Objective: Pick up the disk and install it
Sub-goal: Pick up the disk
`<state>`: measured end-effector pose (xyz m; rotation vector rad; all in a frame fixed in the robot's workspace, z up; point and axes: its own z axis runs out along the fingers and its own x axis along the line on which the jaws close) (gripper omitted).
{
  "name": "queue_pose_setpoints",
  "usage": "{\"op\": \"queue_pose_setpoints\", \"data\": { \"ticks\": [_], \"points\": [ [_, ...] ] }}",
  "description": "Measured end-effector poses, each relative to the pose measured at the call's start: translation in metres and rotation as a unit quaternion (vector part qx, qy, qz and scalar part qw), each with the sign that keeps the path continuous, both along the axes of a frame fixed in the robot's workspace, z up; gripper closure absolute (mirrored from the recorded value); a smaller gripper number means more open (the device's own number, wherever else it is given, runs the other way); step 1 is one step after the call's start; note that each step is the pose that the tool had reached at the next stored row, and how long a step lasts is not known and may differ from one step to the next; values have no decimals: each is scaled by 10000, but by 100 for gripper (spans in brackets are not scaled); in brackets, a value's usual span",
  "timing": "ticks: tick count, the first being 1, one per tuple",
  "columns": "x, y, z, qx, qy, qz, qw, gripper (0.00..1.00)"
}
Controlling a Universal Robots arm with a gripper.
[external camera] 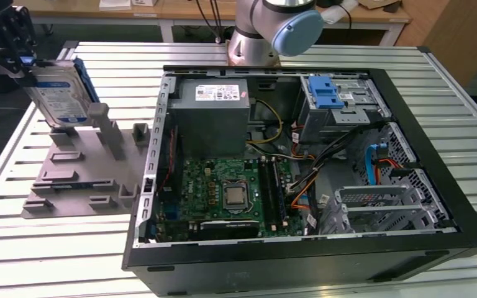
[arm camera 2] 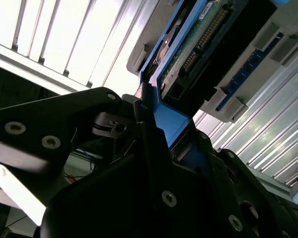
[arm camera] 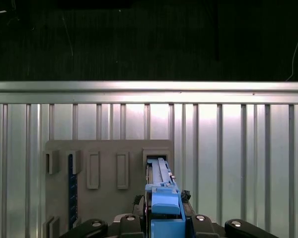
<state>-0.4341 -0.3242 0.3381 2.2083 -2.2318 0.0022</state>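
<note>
Evidently the gripper point(external camera: 25, 59) is clamped on the upper end of the disk point(external camera: 58, 93), which hangs on edge, long axis near vertical, label facing the exterior camera. Its lower end is close to the grey fixture point(external camera: 72, 167) posts on the worktop point(external camera: 23, 248); snagging one could twist it loose.

The disk point(external camera: 56, 93) is a flat silver hard drive with a white-and-blue label on its broad face and a blue plastic caddy framing its edges. It stands upright on its narrow edge, slightly tilted, and hangs straight down from the tool point(external camera: 27, 62), which clamps its upper end. In the second wrist view the disk point(arm camera 2: 198, 44) reaches away from the tool, showing a green circuit board and a row of connector pins on its other face.
</note>
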Motion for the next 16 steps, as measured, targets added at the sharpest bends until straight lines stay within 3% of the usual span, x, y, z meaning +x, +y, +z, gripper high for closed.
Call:
{"op": "queue_pose_setpoints", "data": {
  "ticks": [16],
  "points": [
    [0, 0, 70, 0, 0, 1, 10000, 64]
  ]
}}
